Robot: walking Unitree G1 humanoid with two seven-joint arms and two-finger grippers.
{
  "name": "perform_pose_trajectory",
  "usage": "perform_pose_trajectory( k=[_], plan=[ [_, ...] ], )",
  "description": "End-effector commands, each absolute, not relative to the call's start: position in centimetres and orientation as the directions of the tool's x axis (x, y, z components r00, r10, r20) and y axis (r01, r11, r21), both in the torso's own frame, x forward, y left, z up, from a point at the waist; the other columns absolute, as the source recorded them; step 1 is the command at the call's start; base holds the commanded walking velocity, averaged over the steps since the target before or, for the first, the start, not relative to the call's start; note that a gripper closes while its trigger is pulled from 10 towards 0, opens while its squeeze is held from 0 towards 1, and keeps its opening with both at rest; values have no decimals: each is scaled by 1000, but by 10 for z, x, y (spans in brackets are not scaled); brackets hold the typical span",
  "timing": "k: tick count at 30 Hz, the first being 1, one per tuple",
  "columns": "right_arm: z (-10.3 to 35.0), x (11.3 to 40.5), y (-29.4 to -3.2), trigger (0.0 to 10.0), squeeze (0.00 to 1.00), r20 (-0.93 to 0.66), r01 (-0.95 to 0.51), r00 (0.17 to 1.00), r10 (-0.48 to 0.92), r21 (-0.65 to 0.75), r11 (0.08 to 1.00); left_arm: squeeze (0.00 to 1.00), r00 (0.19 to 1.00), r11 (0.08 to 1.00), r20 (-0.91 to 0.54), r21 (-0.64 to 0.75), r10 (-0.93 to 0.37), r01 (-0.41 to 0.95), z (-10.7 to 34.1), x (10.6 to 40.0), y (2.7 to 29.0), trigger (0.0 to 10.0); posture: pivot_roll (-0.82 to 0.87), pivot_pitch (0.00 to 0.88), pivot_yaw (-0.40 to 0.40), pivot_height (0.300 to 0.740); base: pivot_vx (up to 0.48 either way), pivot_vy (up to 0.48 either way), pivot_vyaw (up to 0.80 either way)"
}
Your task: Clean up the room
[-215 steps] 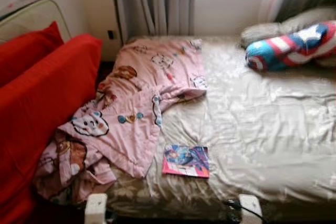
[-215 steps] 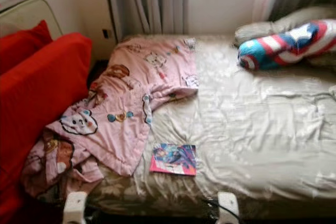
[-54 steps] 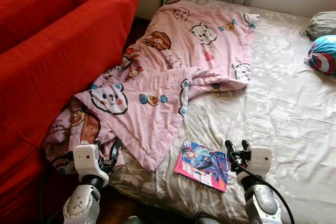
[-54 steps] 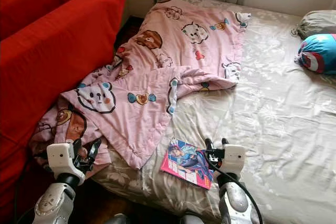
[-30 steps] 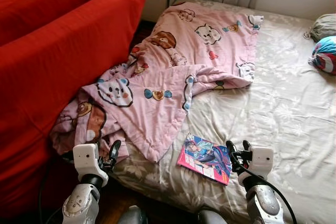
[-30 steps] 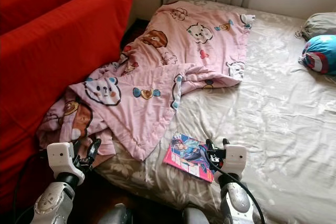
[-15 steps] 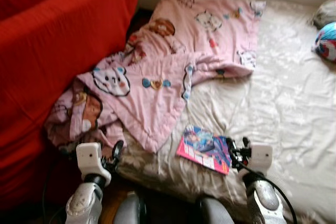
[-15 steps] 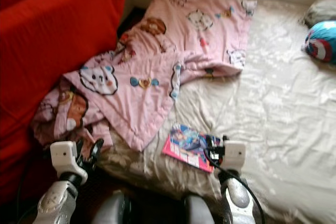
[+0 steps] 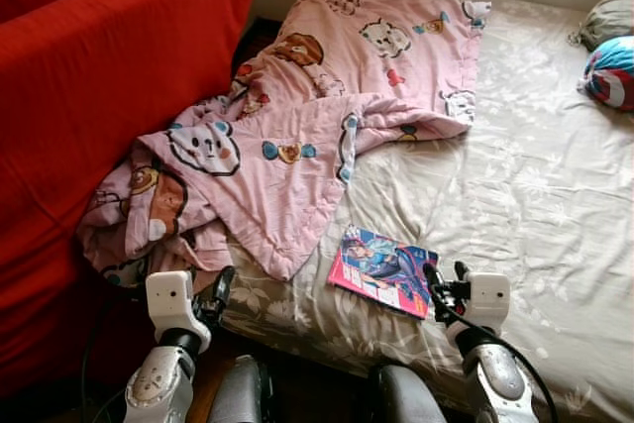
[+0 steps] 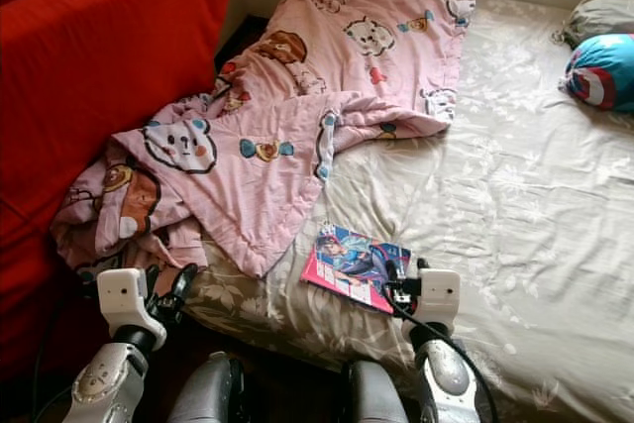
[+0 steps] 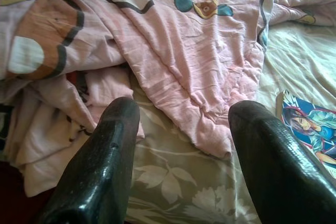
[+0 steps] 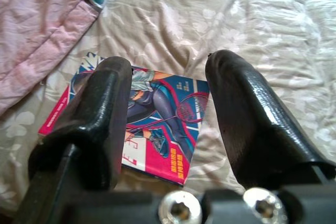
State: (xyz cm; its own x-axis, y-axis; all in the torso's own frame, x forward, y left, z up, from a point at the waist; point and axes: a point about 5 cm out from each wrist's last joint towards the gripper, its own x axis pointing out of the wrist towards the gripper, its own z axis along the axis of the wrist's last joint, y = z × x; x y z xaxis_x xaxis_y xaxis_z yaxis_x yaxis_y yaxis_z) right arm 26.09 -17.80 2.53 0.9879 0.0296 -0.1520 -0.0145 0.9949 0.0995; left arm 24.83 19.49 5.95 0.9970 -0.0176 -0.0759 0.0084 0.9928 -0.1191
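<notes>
item one, the magazine (image 9: 383,270): flat on the beige bedsheet (image 9: 535,195) near the foot edge of the bed, glossy cover up, its far corner just beside the hanging tip of the pink blanket (image 9: 297,146) but not under it. our right gripper (image 9: 448,280) sits just beside its near right corner, fingers spread and holding nothing — in the right wrist view the cover lies between and beyond the two black fingers (image 12: 102,114). item two, the blanket: rumpled, running from the head of the bed down its left side, with a bunched end spilling off the mattress against the red sofa (image 9: 99,96). our left gripper (image 9: 220,289) hovers just below that spill, fingers likewise apart and empty. item three, a striped blue-and-red cushion (image 9: 609,71) and a grey pillow (image 9: 606,19), side by side at the far right. risks, as we judge them: a thin magazine lying flush on soft sheet gives the fingers no edge to get under, so we may pinch sheet with it or crease the cover; a slick cover may slide toward the bed edge and drop; and a closing finger could snag the blanket tip — dragging it along.
</notes>
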Motion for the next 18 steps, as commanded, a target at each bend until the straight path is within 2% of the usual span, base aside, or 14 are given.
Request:
perform_pose_trajectory(
  k=[1, 4, 18],
  plan=[
    [16, 256, -178, 10000, 0, -203, -9, 979, 32, 109, 994, 0, 997, 994, -80, -110, -18, 9, 60, 245, 196, 10000, 47, 228, -22, 646, 0, 0, 0],
    [16, 256, -178, 10000, 0, -205, -6, 978, 27, 102, 995, 0, 996, 994, -84, -110, -18, 9, 60, 244, 197, 10000, 47, 228, -21, 632, 0, 0, 0],
    [17, 256, -175, 10000, 0, -189, -10, 982, 31, 111, 994, 0, 996, 995, -89, -101, -19, 10, 61, 246, 200, 10000, 50, 238, -11, 632, 0, 0, 0]
  ],
)
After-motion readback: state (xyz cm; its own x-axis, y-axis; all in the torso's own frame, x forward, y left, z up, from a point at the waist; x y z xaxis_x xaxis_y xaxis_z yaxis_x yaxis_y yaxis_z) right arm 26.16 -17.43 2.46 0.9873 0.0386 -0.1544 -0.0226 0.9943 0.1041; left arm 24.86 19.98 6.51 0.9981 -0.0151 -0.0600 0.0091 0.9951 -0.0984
